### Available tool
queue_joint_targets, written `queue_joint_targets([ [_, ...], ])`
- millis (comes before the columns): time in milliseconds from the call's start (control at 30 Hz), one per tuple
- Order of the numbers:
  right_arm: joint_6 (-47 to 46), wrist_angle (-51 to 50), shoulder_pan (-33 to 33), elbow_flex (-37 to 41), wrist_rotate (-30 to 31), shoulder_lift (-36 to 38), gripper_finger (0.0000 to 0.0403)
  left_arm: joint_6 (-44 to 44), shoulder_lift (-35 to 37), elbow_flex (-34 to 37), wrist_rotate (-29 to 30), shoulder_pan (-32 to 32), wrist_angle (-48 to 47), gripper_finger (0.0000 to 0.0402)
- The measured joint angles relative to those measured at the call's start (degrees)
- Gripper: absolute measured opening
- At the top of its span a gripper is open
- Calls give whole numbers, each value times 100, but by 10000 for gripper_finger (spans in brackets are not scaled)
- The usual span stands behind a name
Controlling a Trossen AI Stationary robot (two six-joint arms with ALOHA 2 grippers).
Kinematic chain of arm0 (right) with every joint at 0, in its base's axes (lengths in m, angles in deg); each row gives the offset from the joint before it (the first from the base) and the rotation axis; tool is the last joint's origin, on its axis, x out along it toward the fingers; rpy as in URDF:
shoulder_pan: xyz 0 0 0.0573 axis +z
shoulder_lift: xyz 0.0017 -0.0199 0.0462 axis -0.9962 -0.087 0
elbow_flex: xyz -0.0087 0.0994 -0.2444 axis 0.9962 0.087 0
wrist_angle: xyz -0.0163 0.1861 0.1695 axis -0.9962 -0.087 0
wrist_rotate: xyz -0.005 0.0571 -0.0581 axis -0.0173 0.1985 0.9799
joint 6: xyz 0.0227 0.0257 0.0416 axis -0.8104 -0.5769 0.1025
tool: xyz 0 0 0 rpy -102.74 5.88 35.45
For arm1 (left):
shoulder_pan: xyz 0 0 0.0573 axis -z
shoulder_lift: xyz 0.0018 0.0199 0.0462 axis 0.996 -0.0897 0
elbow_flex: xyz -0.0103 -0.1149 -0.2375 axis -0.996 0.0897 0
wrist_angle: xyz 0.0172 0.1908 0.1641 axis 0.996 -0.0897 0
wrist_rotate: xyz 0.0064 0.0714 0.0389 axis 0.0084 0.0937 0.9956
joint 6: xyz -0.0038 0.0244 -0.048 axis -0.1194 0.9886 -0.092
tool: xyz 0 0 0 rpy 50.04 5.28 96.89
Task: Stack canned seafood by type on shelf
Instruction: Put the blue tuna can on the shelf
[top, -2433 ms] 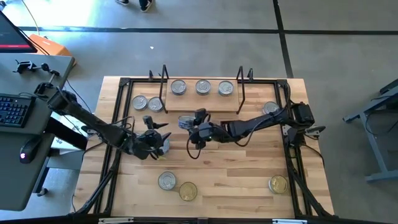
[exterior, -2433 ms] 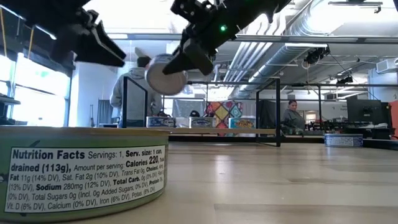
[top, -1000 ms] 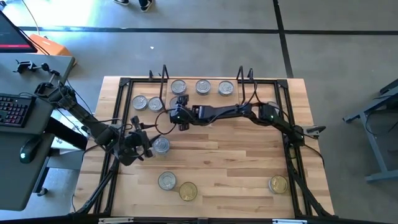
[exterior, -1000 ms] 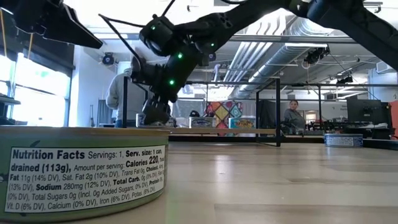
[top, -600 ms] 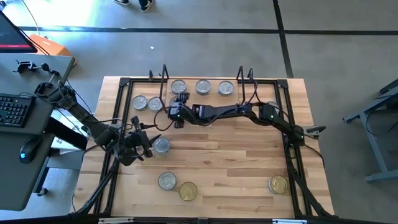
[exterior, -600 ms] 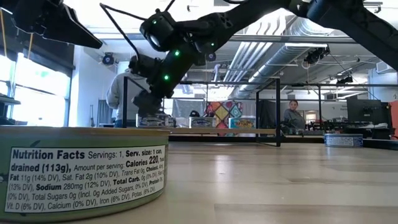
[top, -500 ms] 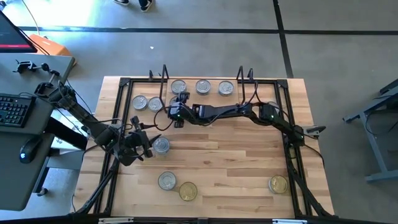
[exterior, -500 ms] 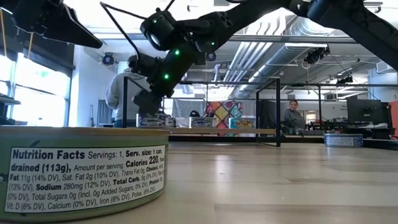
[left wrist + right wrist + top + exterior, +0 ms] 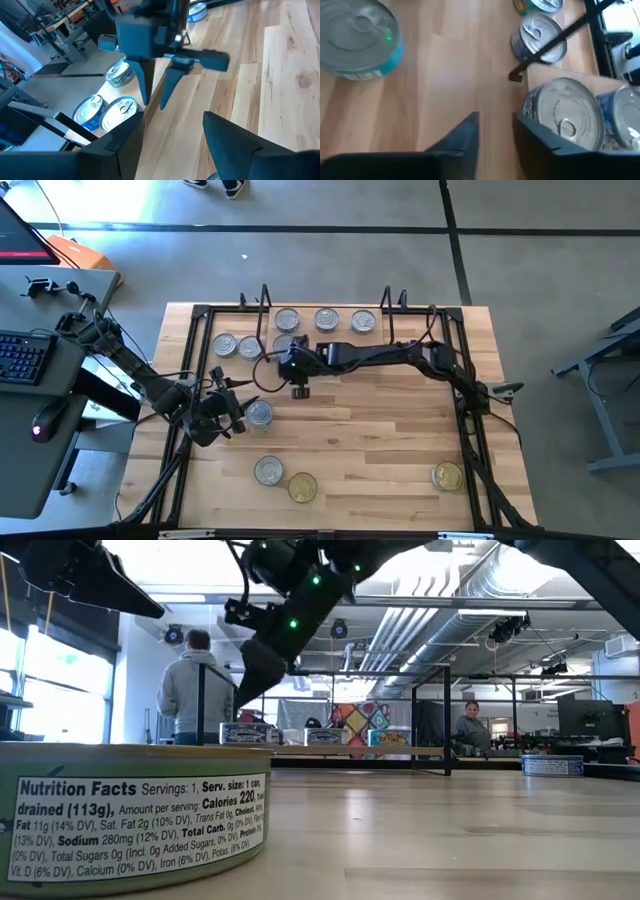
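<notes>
The shelf (image 9: 340,335) stands at the table's far middle. Three silver-lidded tins of canned seafood sit in a row along its back, and one more tin (image 9: 285,343) rests flat on its left end. My right gripper (image 9: 298,388) hovers just in front of that tin (image 9: 567,115). Its fingers stand a narrow gap apart with nothing between them, as the left wrist view also shows (image 9: 155,100). My left gripper (image 9: 242,414) hangs open and empty above the table's left middle. Just beyond its fingertips a silver tin (image 9: 260,412) lies on the table.
Two silver tins (image 9: 236,345) sit on the table left of the shelf. A silver tin (image 9: 268,470) and a gold one (image 9: 302,486) lie near the front edge, another gold one (image 9: 447,475) at front right. Black rails (image 9: 190,380) line the table's sides. People stand in the room behind.
My right gripper has risen off the tin on the shelf's left end and drawn back toward the table's near edge, tipping less steeply. Its fingers now stand closer together. The tin has stayed flat on the shelf.
</notes>
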Motion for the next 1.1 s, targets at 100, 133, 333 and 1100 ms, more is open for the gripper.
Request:
queue_joint_targets([
  [100, -250, 184, -119, 224, 1, -20, 44, 0, 0, 0, -2, 0, 0, 195],
  [133, -294, 303, -158, 285, 1, -21, 26, 0, 0, 0, -4, 0, 2, 195],
  [333, -546, 825, -407, 508, 0, -21, 18, -71, 0, -1, 6, 0, 2, 195],
  [1100, -105, 629, -564, 412, -964, -45, 2, -201, -13, 0, 1, 0, 4, 195],
])
